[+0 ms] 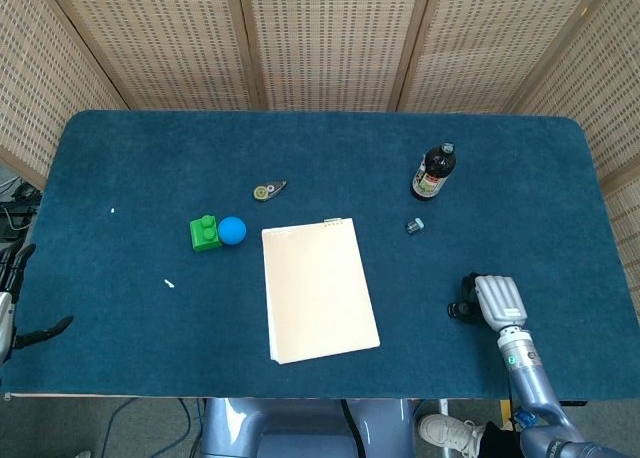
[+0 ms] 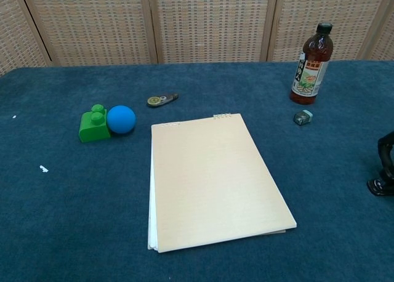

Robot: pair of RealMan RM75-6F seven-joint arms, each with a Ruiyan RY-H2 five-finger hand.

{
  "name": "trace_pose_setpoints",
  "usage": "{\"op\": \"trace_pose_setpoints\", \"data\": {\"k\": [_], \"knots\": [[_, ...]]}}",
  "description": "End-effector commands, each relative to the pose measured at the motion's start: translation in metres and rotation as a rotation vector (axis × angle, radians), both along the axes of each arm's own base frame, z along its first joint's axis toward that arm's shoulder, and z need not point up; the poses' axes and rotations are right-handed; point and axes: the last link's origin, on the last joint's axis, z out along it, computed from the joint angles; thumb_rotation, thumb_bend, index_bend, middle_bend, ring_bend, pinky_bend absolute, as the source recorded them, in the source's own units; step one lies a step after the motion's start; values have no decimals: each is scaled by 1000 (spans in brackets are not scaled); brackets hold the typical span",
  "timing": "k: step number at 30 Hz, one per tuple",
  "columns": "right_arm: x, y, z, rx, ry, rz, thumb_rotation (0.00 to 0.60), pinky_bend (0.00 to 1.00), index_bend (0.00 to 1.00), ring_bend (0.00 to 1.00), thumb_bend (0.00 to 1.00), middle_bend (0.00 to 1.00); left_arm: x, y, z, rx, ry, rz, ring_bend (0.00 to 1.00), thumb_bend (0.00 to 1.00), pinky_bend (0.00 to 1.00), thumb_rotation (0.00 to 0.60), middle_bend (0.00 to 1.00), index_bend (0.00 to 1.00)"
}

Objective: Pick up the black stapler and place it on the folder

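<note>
While the black stapler sits on the table right of the folder, the right hand curls over it; actual grip cannot be told. Left hand spread, table's edge.

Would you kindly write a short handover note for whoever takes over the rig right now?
Right hand: fingers curled down over the black stapler at the table's right front; a firm grip cannot be confirmed.
Left hand: at the table's left edge, holding nothing, fingers apart.
Folder: flat at centre front, nothing on it.
Done: right hand has reached the stapler.
Left: secure the grip, lift, carry left, set the stapler on the folder.
</note>
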Motion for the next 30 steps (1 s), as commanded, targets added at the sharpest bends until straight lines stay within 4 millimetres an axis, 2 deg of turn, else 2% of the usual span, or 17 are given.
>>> {"op": "trace_pose_setpoints", "data": {"k": [1, 4, 7, 17, 23, 30], "knots": [[4, -1, 2, -5, -7, 11, 600, 685, 817, 598, 335, 601, 0, 0, 0, -1, 0, 1, 0, 84, 0, 600, 0, 0], [10, -2, 4, -9, -14, 30, 600, 685, 820, 598, 335, 601, 0, 0, -1, -4, 2, 1, 0, 84, 0, 600, 0, 0], [39, -7, 12, -19, -31, 113, 600, 685, 820, 598, 335, 601, 0, 1, -1, -4, 6, 1, 0, 84, 0, 600, 0, 0], [98, -13, 12, 8, -49, 189, 600, 686, 821, 598, 335, 601, -2, 1, 1, 10, 12, 12, 0, 84, 0, 600, 0, 0], [140, -10, -1, 43, -56, 261, 600, 686, 821, 598, 335, 601, -2, 1, 1, 8, 15, 8, 0, 84, 0, 600, 0, 0], [200, -3, -29, 101, -62, 347, 600, 686, 822, 598, 334, 601, -4, 3, 0, 0, 20, 16, 0, 85, 0, 600, 0, 0]]}}
